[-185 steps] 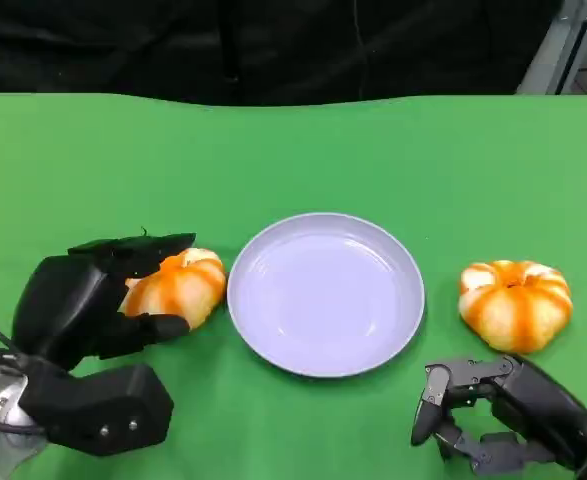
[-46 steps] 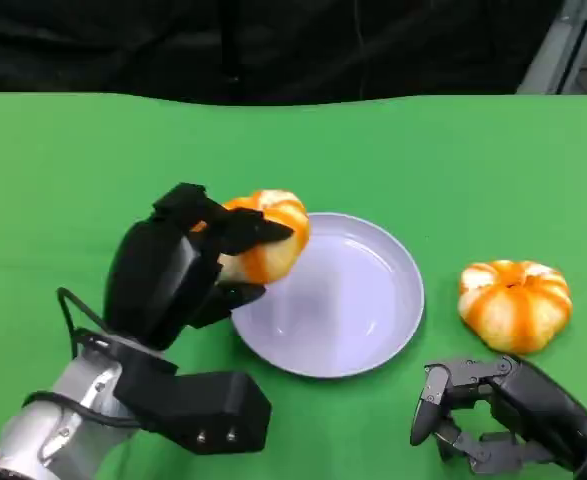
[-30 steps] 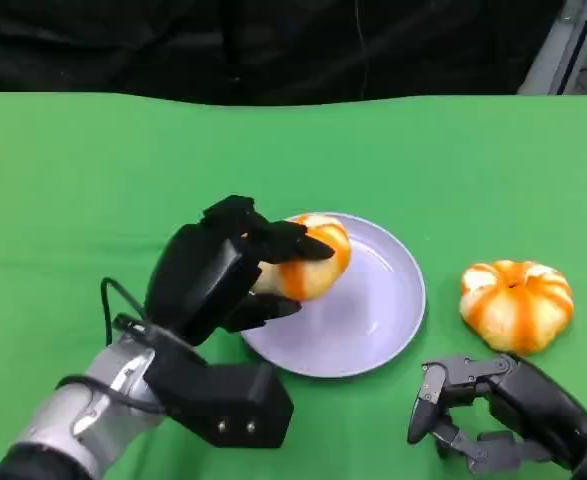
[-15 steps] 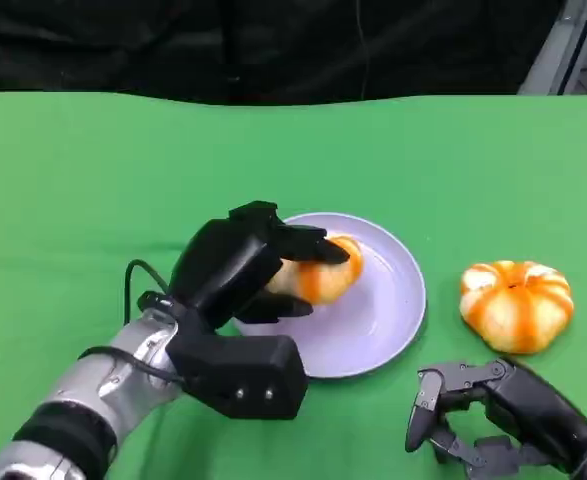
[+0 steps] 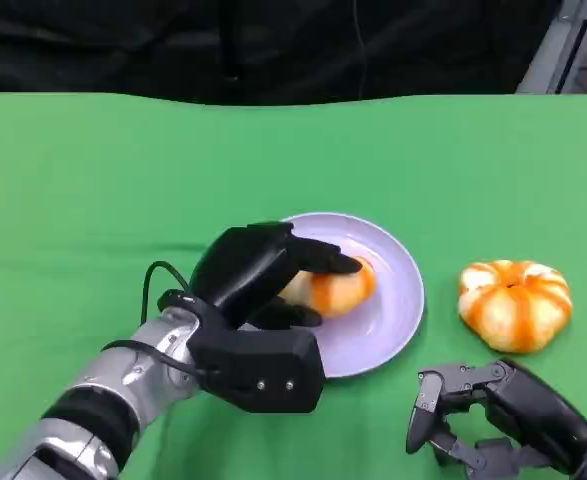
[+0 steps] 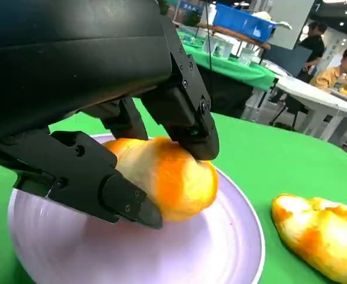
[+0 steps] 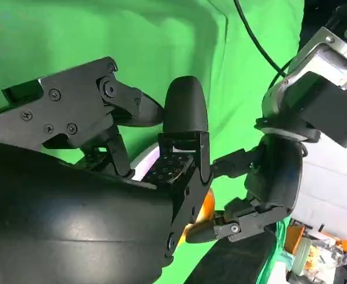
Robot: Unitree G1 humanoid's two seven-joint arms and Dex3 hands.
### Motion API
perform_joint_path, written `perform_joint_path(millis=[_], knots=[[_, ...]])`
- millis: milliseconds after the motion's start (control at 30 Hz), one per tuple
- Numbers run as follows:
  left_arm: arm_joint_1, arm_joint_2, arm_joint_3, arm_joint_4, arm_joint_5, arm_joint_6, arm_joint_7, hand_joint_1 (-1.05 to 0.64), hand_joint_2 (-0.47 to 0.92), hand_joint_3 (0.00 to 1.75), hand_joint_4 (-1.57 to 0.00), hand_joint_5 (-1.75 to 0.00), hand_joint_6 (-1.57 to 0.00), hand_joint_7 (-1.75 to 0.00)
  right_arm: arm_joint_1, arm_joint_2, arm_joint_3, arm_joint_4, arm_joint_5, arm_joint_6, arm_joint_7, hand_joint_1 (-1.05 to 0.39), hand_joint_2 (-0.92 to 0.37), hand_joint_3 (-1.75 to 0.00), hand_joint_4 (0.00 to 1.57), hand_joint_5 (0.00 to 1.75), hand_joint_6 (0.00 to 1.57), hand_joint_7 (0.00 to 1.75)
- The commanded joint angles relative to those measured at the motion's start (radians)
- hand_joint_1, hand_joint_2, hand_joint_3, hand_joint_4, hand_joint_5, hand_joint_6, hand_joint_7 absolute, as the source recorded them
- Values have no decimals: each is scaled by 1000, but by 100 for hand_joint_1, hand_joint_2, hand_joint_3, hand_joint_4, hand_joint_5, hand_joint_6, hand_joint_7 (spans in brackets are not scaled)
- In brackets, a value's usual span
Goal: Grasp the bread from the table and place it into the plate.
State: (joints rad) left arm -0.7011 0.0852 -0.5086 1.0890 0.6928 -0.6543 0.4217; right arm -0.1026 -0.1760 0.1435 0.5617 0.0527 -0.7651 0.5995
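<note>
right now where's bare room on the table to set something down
Free: the green table beyond and left of the plate, and the strip between plate and the second bread. Crowded: the plate, where the left hand holds the bread; right hand fills the near right corner.

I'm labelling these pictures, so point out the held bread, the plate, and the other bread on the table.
held bread (image 5: 341, 288), head view, its orange side
plate (image 5: 401, 300), head view, bare right rim
other bread (image 5: 514, 304), head view, its top
</note>
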Motion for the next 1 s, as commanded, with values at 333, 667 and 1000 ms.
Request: perform_joint_path(millis=[333, 667, 1000], knots=[[-24, 18, -6, 16, 3, -20, 38, -55, 92, 19, -71, 0, -58, 0, -5, -11, -2, 13, 2, -27, 0, -12, -74, -78, 68, 171, 73, 129], [-18, 35, 22, -1, -58, -37, -82, -83, 92, 48, -44, 0, -41, 0, -3, -14, 0, 11, -1, -27, 1, -13, -73, -80, 67, 171, 72, 130], [3, 62, 53, -70, -94, -16, -169, -99, 92, 69, -34, 0, -30, 0, -5, -16, -1, 21, 6, -21, 11, -14, -74, -78, 66, 173, 70, 133]])
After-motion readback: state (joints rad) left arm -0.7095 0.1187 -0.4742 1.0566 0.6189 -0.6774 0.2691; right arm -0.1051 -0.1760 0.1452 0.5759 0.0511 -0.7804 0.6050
